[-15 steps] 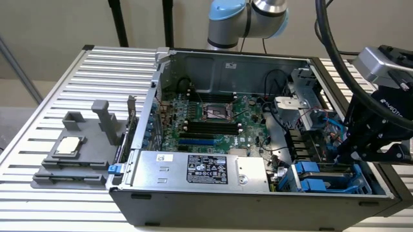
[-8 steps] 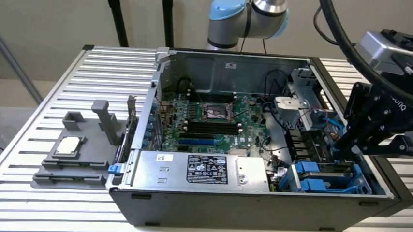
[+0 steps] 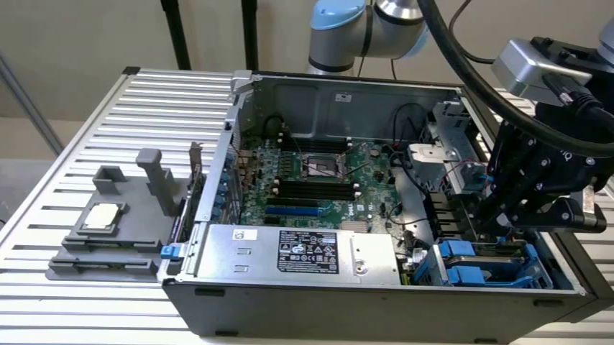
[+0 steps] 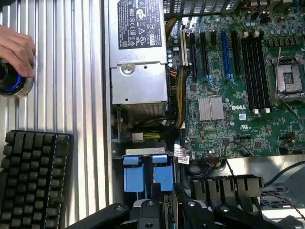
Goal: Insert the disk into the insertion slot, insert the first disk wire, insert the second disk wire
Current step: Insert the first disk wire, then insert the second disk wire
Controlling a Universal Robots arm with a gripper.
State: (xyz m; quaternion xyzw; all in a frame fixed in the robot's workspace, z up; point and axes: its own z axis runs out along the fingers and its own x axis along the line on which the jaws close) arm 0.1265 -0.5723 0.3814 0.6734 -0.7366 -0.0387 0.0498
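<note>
Your gripper (image 3: 505, 228) hung over the drive bay at the open computer case's (image 3: 287, 309) corner on the exterior view's right, just above the blue disk carriers (image 3: 484, 264). Whether its fingers were spread or pinching, I cannot tell. The disk (image 4: 161, 177) sat in its slot beside the power supply (image 4: 138, 57), while a person's hand (image 4: 16, 50) rested on a knob (image 4: 10, 80) near the keyboard (image 4: 33, 176).

Keyboard (image 4: 33, 176) beside computer case (image 4: 107, 143)
</note>
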